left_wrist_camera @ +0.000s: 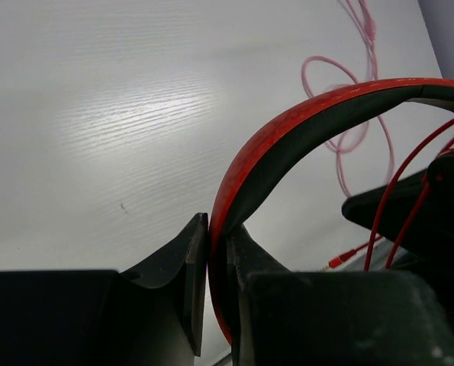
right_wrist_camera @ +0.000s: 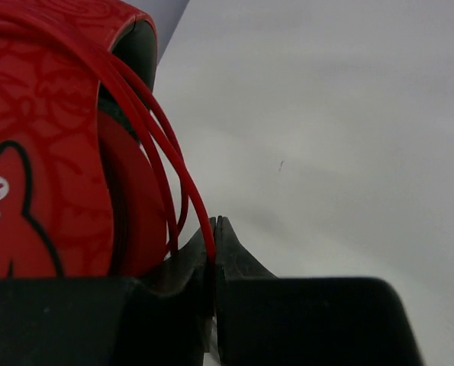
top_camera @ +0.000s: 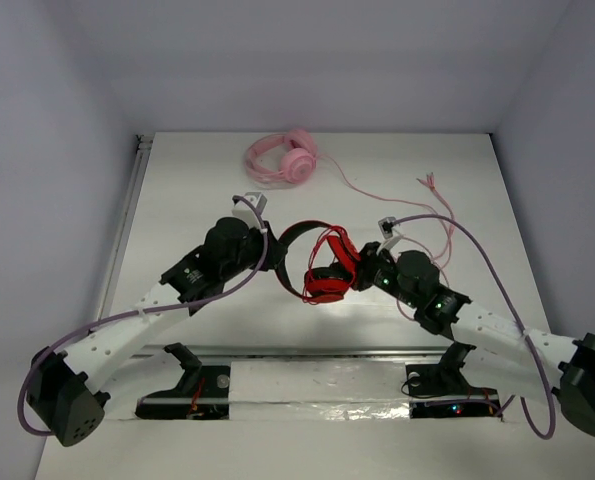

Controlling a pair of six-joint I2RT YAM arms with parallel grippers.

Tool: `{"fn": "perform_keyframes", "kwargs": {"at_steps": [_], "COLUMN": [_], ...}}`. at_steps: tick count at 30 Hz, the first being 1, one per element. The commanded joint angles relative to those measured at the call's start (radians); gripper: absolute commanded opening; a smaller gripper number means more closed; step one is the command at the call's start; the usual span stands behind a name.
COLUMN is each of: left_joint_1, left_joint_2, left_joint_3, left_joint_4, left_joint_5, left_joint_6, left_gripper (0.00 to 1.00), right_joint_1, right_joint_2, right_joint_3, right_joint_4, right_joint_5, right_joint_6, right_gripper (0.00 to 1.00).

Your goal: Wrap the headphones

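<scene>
Red headphones (top_camera: 317, 265) sit between the two arms, the left end effector (top_camera: 273, 255) on one side and the right end effector (top_camera: 363, 268) on the other. Cable (top_camera: 329, 250) is bunched in loops over the ear cups, so I'd say the wrapping is partly done; how much loose cable is left I cannot tell. Pink headphones (top_camera: 289, 160) lie on the table (top_camera: 177, 200) well beyond both end effectors, and their pink cable (top_camera: 377, 205) trails near the right one, where it might snag.

Left wrist view: the left end effector (left_wrist_camera: 209, 229) is clenched on the headband (left_wrist_camera: 288, 130), which arcs up and away to its right. The pink cable (left_wrist_camera: 341, 114) curls on the table beyond.

Right wrist view: the right end effector (right_wrist_camera: 214, 229) is pinched on one strand of cable (right_wrist_camera: 182, 177), just beside the ear cup (right_wrist_camera: 51, 175) at its left. Several strands already run over that cup.
</scene>
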Motion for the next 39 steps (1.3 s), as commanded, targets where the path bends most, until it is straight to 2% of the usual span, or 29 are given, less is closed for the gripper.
{"fn": "perform_keyframes", "kwargs": {"at_steps": [1,6,16,21,29,31,36,37,39], "left_joint_1": [0.005,0.005,0.005,0.005,0.016,0.025,0.025,0.025,0.034], "left_joint_2": [-0.031,-0.028,0.08,0.175,0.356,0.406,0.475,0.48,0.473], "left_joint_3": [-0.059,-0.158,-0.248,-0.249,-0.212,-0.197,-0.173,-0.171,-0.168], "left_joint_4": [0.196,0.251,0.296,0.325,0.388,0.402,0.402,0.394,0.379], "left_joint_5": [-0.112,-0.193,-0.305,-0.347,-0.37,-0.371,-0.383,-0.39,-0.403], "left_joint_6": [-0.141,-0.179,-0.198,-0.194,-0.172,-0.165,-0.159,-0.156,-0.152], "left_gripper": [0.0,0.0,0.0,0.0,0.0,0.0,0.0,0.01,0.12], "right_joint_1": [-0.004,-0.004,-0.004,-0.004,-0.004,-0.004,-0.004,-0.004,-0.004], "right_joint_2": [0.05,0.176,0.452,0.463,0.313,0.212,-0.032,-0.099,-0.15], "right_joint_3": [-0.029,-0.038,-0.036,-0.067,-0.165,-0.18,-0.158,-0.144,-0.116], "right_joint_4": [0.098,0.18,0.235,0.244,0.132,0.092,-0.15,-0.185,-0.273], "right_joint_5": [-0.057,-0.066,-0.083,-0.077,-0.089,-0.078,-0.002,0.011,0.037], "right_joint_6": [0.134,0.239,0.29,0.296,0.294,0.285,0.242,0.231,0.204], "right_gripper": [0.06,0.09,0.39,0.5,0.52,0.51,0.5,0.5,0.5]}}
